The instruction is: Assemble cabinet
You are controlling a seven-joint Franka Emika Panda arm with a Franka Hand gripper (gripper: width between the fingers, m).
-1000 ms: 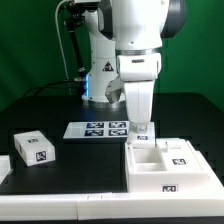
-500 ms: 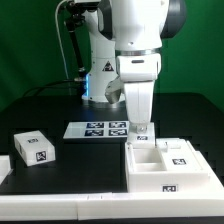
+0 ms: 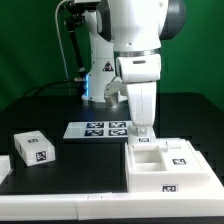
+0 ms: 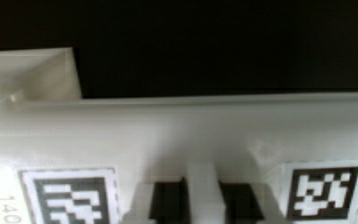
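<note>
Keeping the gripper [image 3: 143, 127] square over the rear wall of the cabinet [image 3: 166, 172], which sits on the table [image 3: 80, 165] at the exterior view's right, is judged the key to this step. Its fingers [image 4: 167, 203] stand close together astride a thin white strip, but whether they clamp it cannot be told, so any pull or push should be slow and level. Count: one cabinet, one marker board [image 3: 100, 129], and two small blocks [image 3: 33, 148], the second cut off by the picture's edge.

Marker board [image 3: 101, 128] on dark bench [image 3: 45, 108], green wall [image 3: 25, 45] behind.
The board is laid flat on the black surface, four tags printed on it; black cables [image 3: 62, 40] are seen against the wall.
</note>
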